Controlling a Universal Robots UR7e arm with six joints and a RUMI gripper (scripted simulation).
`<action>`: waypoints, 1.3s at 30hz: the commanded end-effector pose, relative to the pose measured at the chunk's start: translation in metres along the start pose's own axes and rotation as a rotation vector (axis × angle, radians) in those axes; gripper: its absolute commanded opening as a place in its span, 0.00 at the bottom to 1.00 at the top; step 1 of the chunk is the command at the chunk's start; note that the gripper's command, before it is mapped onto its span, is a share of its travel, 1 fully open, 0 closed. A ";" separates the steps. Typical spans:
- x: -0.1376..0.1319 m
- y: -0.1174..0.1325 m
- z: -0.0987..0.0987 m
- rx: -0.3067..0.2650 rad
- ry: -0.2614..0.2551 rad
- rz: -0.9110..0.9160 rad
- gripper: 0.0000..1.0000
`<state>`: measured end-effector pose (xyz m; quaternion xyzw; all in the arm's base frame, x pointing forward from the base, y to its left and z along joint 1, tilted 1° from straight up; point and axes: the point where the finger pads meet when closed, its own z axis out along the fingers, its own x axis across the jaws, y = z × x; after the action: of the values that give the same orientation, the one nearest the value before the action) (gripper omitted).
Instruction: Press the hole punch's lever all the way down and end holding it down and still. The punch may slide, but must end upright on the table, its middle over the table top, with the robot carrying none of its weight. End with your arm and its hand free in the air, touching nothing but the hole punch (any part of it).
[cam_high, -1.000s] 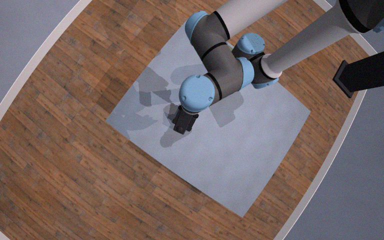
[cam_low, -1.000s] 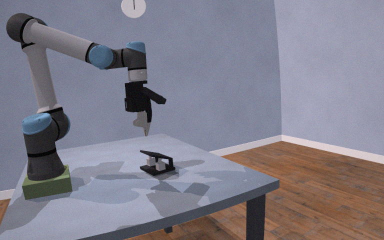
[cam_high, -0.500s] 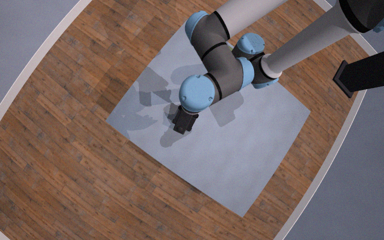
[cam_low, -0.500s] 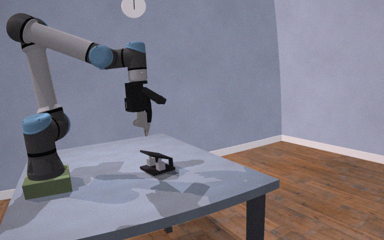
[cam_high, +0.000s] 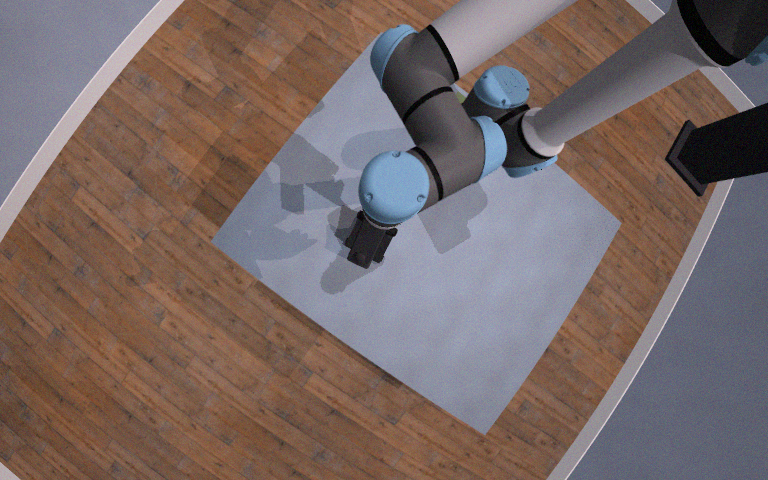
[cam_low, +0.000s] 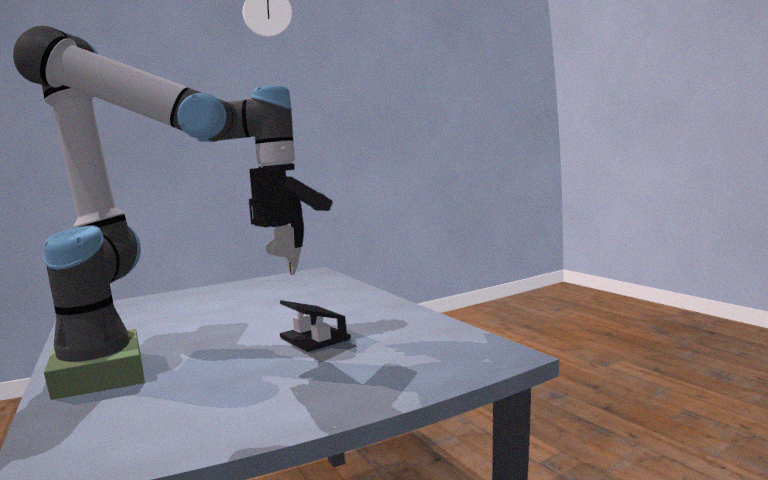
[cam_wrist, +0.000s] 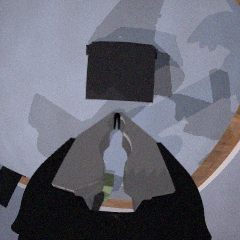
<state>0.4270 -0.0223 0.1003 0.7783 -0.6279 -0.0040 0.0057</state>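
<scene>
Left of the hole punch's hinge post (cam_low: 342, 326), the closed, unladen hand (cam_low: 292, 269) (cam_wrist: 117, 113) hovers above the raised lever (cam_low: 311, 308) (cam_wrist: 120, 72); pressing off-centre might tip the hole punch (cam_low: 308, 341) upright on the worktop (cam_low: 453, 379) (cam_high: 481, 316) (cam_wrist: 40, 55), though contact alignment is hard to judge.

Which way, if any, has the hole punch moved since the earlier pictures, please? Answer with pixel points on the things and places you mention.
No, the hole punch (cam_low: 313, 311) (cam_wrist: 120, 72) has not visibly moved: it sits at the same place relative to the green base block (cam_low: 96, 378).
</scene>
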 end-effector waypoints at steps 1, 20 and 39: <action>0.000 0.001 0.009 -0.003 -0.003 0.001 0.00; -0.002 0.000 0.040 -0.003 -0.003 0.000 0.00; -0.002 -0.001 0.058 -0.003 -0.003 0.000 0.00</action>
<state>0.4270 -0.0216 0.0467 0.7780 -0.6282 -0.0053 0.0060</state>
